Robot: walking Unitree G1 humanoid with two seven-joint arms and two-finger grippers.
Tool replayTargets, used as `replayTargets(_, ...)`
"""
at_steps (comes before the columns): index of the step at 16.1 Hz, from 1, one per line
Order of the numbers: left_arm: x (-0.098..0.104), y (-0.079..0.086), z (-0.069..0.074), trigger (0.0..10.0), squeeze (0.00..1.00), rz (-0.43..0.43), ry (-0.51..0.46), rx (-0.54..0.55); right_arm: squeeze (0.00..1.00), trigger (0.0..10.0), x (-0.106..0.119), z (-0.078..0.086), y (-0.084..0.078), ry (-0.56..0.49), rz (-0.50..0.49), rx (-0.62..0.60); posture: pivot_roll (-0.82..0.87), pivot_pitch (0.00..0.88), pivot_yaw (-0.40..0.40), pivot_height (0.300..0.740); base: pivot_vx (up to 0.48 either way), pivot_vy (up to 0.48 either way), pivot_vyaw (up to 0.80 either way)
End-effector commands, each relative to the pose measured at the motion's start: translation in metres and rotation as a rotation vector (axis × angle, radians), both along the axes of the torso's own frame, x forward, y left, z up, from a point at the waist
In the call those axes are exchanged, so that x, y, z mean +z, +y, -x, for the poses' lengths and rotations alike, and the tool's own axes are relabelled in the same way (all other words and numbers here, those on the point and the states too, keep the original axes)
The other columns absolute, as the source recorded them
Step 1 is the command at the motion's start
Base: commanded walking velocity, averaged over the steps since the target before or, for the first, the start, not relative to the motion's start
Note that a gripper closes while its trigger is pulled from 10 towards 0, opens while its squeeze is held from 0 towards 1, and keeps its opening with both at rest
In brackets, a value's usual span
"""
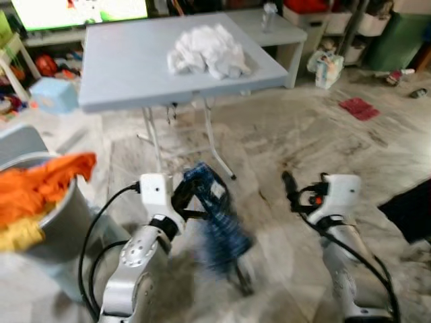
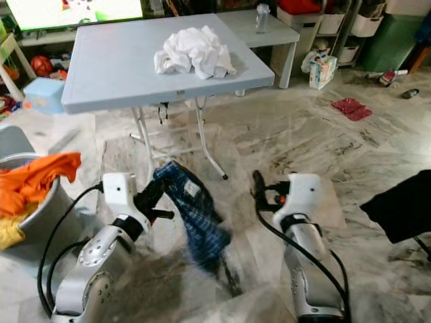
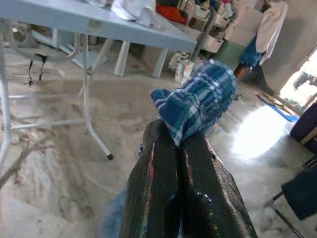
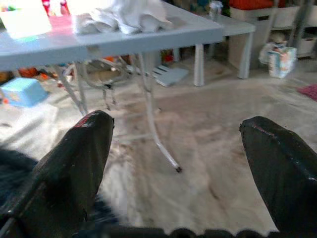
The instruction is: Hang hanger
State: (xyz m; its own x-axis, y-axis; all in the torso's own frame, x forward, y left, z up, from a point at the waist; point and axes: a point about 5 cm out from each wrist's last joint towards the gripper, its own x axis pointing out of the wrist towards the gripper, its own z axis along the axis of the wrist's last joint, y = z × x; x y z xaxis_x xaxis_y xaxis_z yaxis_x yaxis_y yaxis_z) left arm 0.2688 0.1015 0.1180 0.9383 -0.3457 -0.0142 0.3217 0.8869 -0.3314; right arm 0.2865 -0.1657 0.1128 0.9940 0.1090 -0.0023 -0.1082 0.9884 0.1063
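Between the left gripper's [image 2: 149, 195] closed black fingers a blue plaid garment [image 2: 195, 219] is being pinched by its upper fold, the rest drooping toward the marble floor [image 2: 316, 141] near the robot. To the right, the right gripper [image 4: 173, 163] is hovering with fingers spread wide, carrying nothing. A hanger cannot be made out for certain; something thin under the cloth is too blurred to tell. Farther off, the folding table [image 2: 121, 60] is bearing a white cloth heap [image 2: 194, 51], and a bucket [image 2: 40, 219] of orange laundry [image 2: 37, 176] is sitting at the left. Doing this well probably means keeping the pinch firm, lifting the cloth clear of the floor and moving slowly
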Motion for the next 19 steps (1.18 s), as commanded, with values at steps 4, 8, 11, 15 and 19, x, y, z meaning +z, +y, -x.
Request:
replayTargets(4, 0.0003, -0.0005, 0.0005, 10.0, 0.0, 0.014, 0.007, 0.009, 0.0, 10.0, 0.0015, -0.0002, 0.0046, -0.003, 0.002, 0.013, -0.03, 0.108, -0.038, 0.74, 0.125, 0.418, -0.65)
replayTargets(8, 0.0, -0.0012, 0.0006, 10.0, 0.0, 0.008, 0.008, 0.0, 0.0, 10.0, 0.0015, -0.0006, 0.0054, -0.003, 0.001, 0.015, -0.03, 0.107, -0.038, 0.74, 0.0, 0.428, -0.65)
replayTargets(11, -0.0015, -0.0021, 0.001, 10.0, 0.0, 0.0, 0.013, -0.007, 0.0, 10.0, 0.0015, -0.0012, 0.0067, -0.001, 0.002, 0.02, -0.03, 0.103, -0.038, 0.74, 0.0, 0.425, -0.75)
replayTargets(15, -0.0039, -0.0038, 0.0012, 10.0, 0.0, -0.015, 0.029, -0.021, 0.0, 10.0, 0.0011, -0.0016, 0.0074, 0.0, -0.001, 0.023, -0.03, 0.101, -0.038, 0.74, 0.0, 0.424, -0.8)
replayTargets(19, -0.0065, -0.0021, -0.0014, 10.0, 0.0, -0.035, 0.046, -0.007, 0.0, 10.0, 0.0027, -0.0027, 0.0079, -0.013, -0.004, 0.018, -0.02, 0.101, -0.035, 0.74, 0.0, 0.422, -0.55)
